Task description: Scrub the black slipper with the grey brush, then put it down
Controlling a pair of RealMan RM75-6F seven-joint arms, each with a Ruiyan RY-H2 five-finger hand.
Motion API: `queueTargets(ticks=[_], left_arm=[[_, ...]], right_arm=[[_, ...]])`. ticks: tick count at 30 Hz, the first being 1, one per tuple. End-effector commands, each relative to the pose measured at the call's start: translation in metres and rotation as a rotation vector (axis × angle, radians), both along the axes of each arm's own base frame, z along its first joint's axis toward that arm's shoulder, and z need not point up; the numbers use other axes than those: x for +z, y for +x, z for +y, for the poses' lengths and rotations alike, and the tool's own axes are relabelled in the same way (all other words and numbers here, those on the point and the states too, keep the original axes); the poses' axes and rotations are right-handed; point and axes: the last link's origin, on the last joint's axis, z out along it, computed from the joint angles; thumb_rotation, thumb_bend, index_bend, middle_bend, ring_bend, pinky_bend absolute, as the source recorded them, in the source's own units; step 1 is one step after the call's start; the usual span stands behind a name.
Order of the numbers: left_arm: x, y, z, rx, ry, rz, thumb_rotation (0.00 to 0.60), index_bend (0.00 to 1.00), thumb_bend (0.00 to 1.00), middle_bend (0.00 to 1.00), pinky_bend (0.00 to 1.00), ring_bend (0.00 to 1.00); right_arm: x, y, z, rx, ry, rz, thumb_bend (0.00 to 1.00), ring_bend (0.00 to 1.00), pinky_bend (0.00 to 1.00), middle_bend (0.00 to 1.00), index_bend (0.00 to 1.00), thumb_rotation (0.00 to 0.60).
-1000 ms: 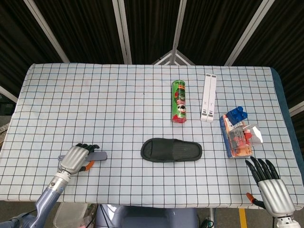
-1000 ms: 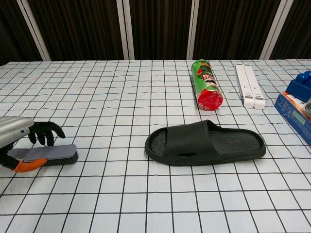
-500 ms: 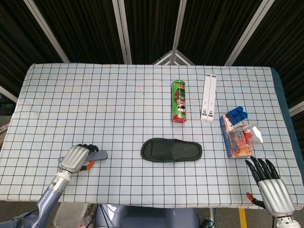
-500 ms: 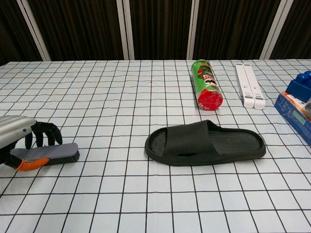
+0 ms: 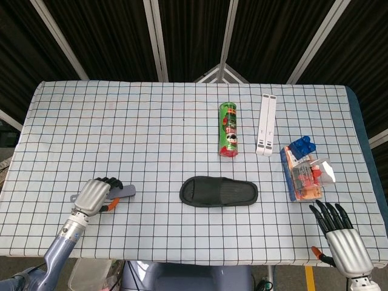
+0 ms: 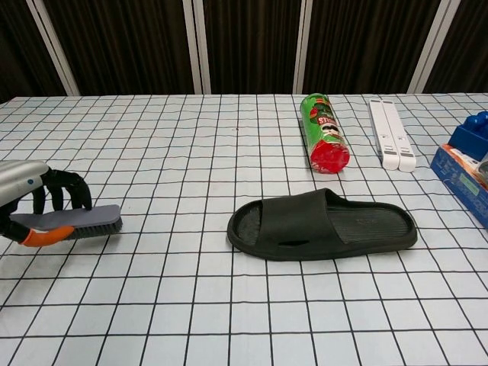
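The black slipper point(image 5: 218, 191) point(image 6: 324, 223) lies flat, sole down, near the middle of the checked table, toe end to the left. My left hand point(image 5: 94, 195) point(image 6: 27, 194) is at the front left and grips the grey brush point(image 5: 125, 191) point(image 6: 72, 221), fingers curled over its back and thumb beneath. The brush hangs bristles down just above the cloth, well left of the slipper. At the front right edge my right hand point(image 5: 339, 237) holds nothing, its fingers spread; the chest view does not show it.
A green snack can point(image 5: 228, 129) point(image 6: 324, 142) lies behind the slipper. A white bar-shaped object point(image 5: 266, 123) point(image 6: 391, 133) lies to its right. A blue and orange box of toys point(image 5: 305, 170) point(image 6: 465, 171) sits at the right edge.
My left hand has closed round the grey brush and raised it slightly off the cloth, drifting a little away from me. The right hand shifted slightly. The slipper has not moved.
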Motion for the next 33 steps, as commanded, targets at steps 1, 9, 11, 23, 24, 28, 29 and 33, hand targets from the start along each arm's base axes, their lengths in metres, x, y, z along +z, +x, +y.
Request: queueTargets(ticks=[1, 9, 11, 23, 24, 28, 29, 33], left_arm=[[0.007, 0.008, 0.010, -0.014, 0.013, -0.001, 0.600, 0.46, 0.67, 0.59, 0.49, 0.50], [0.008, 0.045, 0.036, -0.067, -0.001, -0.030, 0.600, 0.45, 0.70, 0.59, 0.49, 0.50], [0.005, 0.055, 0.041, -0.087, -0.005, -0.036, 0.600, 0.45, 0.69, 0.59, 0.49, 0.50], [-0.008, 0.093, 0.060, -0.139, -0.003, -0.060, 0.600, 0.45, 0.70, 0.59, 0.49, 0.50], [-0.010, 0.097, 0.061, -0.146, -0.006, -0.063, 0.600, 0.45, 0.69, 0.59, 0.49, 0.50], [-0.019, 0.111, 0.063, -0.172, -0.022, -0.076, 0.600, 0.45, 0.69, 0.59, 0.49, 0.50], [-0.021, 0.114, 0.063, -0.179, -0.028, -0.079, 0.600, 0.45, 0.69, 0.59, 0.49, 0.50], [-0.031, 0.129, 0.066, -0.204, -0.042, -0.097, 0.600, 0.45, 0.69, 0.59, 0.49, 0.50]], right_arm=[[-0.006, 0.007, -0.004, 0.048, 0.012, -0.011, 0.25, 0.00, 0.00, 0.00, 0.00, 0.600], [-0.035, 0.040, -0.026, 0.199, 0.132, -0.003, 0.50, 0.00, 0.00, 0.00, 0.00, 0.600], [-0.043, 0.053, -0.034, 0.240, 0.166, -0.003, 0.51, 0.00, 0.00, 0.00, 0.00, 0.600], [-0.085, 0.112, -0.057, 0.420, 0.306, 0.004, 0.59, 0.00, 0.03, 0.00, 0.00, 0.600], [-0.091, 0.117, -0.060, 0.432, 0.323, 0.006, 0.63, 0.00, 0.03, 0.00, 0.00, 0.600], [-0.110, 0.128, -0.069, 0.458, 0.373, 0.010, 0.73, 0.00, 0.04, 0.00, 0.00, 0.600], [-0.116, 0.131, -0.072, 0.463, 0.390, 0.006, 0.75, 0.00, 0.04, 0.00, 0.00, 0.600], [-0.135, 0.141, -0.086, 0.478, 0.433, -0.005, 0.77, 0.00, 0.04, 0.00, 0.00, 0.600]])
